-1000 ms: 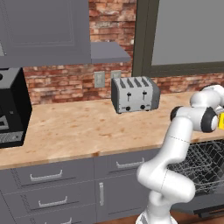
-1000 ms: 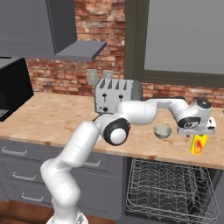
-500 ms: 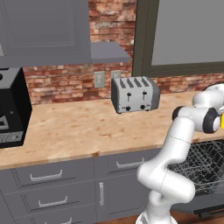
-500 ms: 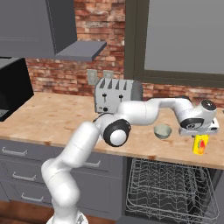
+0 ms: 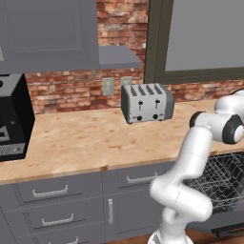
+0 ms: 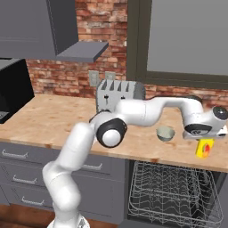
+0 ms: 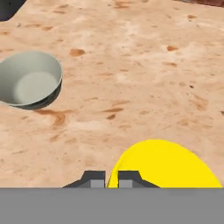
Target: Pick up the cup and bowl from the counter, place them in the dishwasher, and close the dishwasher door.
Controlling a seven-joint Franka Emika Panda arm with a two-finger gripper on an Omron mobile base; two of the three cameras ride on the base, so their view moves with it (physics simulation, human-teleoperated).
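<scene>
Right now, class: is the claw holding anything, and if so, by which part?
It cannot be told. The claw sits at the yellow cup's rim, fingertips close together, but contact isn't visible. The bowl lies apart, untouched.

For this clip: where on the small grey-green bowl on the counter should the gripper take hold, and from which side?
Probably the rim, from above. The small grey-green bowl sits upright and open on the tan speckled counter, its thin wall exposed all round, apart from the yellow cup. One finger inside and one outside should pinch it; its rounded outside offers no flat faces.

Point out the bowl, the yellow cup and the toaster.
bowl (image 7: 29, 83): hand view, its pale inner bottom.
yellow cup (image 6: 203, 148): right base view, its side wall.
toaster (image 5: 146, 106): left base view, its front face.
</scene>
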